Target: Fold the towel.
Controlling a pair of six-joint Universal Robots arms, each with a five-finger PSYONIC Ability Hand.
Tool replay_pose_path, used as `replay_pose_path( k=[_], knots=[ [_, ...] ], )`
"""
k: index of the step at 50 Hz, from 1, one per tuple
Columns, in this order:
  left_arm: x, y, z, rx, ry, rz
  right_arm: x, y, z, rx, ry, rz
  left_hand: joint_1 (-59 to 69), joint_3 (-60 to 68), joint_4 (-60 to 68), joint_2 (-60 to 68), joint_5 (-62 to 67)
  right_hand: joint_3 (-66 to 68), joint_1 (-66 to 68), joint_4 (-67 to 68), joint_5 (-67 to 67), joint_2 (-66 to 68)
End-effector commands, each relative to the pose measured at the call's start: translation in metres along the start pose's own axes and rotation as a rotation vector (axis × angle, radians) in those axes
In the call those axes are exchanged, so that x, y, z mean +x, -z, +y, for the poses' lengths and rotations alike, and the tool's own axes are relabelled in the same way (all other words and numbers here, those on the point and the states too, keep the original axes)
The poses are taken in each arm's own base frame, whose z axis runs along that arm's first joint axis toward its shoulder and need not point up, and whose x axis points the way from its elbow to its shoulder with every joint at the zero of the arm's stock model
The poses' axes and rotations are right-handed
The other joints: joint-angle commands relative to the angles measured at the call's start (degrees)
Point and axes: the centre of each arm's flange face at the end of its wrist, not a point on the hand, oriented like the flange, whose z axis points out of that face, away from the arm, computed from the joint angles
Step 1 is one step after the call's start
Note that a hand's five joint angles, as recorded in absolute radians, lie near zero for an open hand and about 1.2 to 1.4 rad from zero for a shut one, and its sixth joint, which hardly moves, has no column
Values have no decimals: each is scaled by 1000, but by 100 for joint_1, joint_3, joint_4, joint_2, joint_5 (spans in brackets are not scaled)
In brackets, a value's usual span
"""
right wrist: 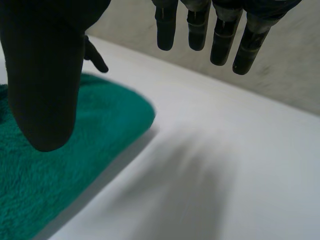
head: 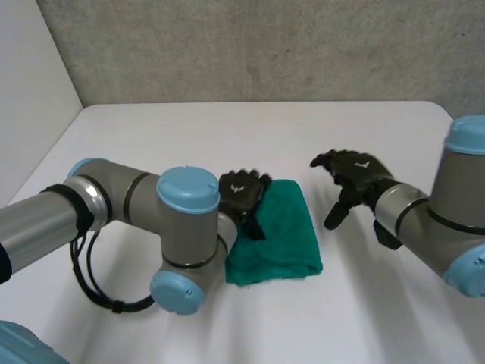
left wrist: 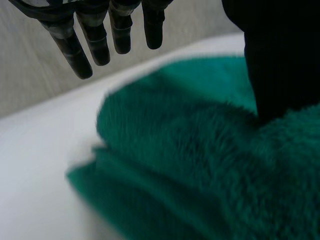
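Centrally on the white tabletop (head: 227, 136) lies the dark green fluffy terry towel (head: 282, 236), folded into a thick, roughly rectangular pad. In the left wrist view, stacked layers show at one edge of the towel (left wrist: 190, 165). The left black robot hand (head: 242, 194) sits at the towel's far left corner, partly over the cloth. In its own wrist view the left hand's fingers (left wrist: 85, 47) are straight and spread, clear of the pile and gripping nothing. The thumb reaches down to the cloth surface and seems to touch it, but nothing is pinched. The right black robot hand (head: 356, 174) hovers above bare table, off the towel's right side and apart from it. Its fingers (right wrist: 220, 40) are straight and separated with nothing between them, and its thumb hangs beside the towel's (right wrist: 60, 170) rounded edge without touching it. The grey left arm with its light-blue cap (head: 144, 208) crosses in front of the towel's left edge. The grey right arm (head: 436, 220) comes in from the right. A grey concrete-looking wall (head: 265, 45) stands behind the table.
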Motion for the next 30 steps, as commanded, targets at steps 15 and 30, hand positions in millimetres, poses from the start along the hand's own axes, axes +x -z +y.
replay_pose_path(
  k=[15,30],
  knots=[
    [-29,54,22,-213,-231,-205,-50,-27,49,-205,17,-143,-181,-245,-194,-200,-258,-218,-179,-334,-377,-290],
    [-63,85,-95,93,-144,-308,-17,19,-79,230,70,66,-181,-245,-194,-200,-258,-218,-179,-334,-377,-290]
  ],
)
